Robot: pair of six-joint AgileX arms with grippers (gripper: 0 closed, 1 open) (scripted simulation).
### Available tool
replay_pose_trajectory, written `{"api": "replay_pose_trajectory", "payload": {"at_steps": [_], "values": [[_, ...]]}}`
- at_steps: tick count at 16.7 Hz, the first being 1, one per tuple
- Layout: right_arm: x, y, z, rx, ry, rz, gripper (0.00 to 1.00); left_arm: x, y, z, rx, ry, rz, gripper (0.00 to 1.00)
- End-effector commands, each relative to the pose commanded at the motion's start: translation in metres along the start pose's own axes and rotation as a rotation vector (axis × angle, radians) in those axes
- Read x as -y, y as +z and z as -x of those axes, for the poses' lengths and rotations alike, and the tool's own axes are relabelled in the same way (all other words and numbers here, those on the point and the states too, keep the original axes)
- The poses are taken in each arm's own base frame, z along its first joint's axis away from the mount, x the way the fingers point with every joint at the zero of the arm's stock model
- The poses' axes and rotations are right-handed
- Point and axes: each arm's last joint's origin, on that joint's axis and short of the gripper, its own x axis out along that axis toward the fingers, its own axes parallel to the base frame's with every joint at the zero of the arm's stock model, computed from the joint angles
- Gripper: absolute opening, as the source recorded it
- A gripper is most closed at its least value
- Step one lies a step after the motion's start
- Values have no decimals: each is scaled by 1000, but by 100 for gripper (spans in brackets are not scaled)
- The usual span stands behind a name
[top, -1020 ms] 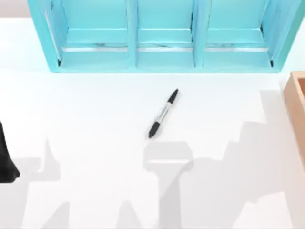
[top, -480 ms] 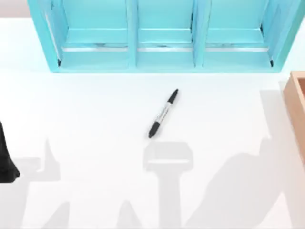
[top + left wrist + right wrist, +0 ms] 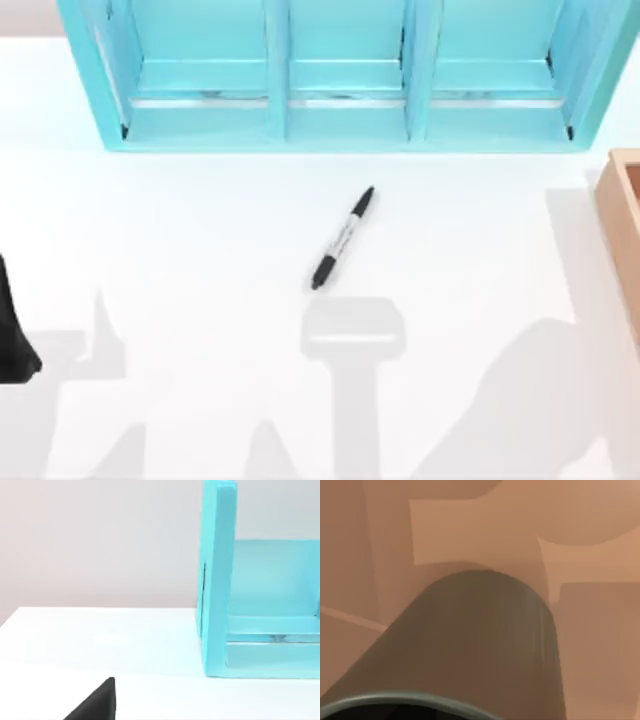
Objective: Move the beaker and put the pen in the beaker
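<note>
Beaker [image 3: 485,645], a dark olive-grey cylinder, sits close under the right wrist camera against a tan wooden box [image 3: 625,215], well right of the slim black-capped grey pen [image 3: 342,238] lying diagonally mid-table; I cannot tell how the jaws stand.

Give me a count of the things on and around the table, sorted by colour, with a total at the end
Black and grey: 1, the pen, lying on the white table.
Olive-grey: 1, the beaker, seen close up in the right wrist view.
Turquoise: 1, the shelf unit with three compartments.
Tan: 1, the box at the table's right edge.
Total: 4
</note>
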Motion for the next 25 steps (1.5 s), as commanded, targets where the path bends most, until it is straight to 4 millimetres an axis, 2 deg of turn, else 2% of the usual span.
{"api": "replay_pose_trajectory", "payload": {"at_steps": [13, 23, 25], "values": [[0, 0, 0, 0, 0, 0, 2, 0, 0, 0, 0, 0, 0, 100], [-1, 0, 1, 1, 0, -1, 0, 0, 0, 0, 0, 0, 0, 100], [-10, 7, 12, 6, -2, -3, 0, 0, 0, 0, 0, 0, 0, 100]]}}
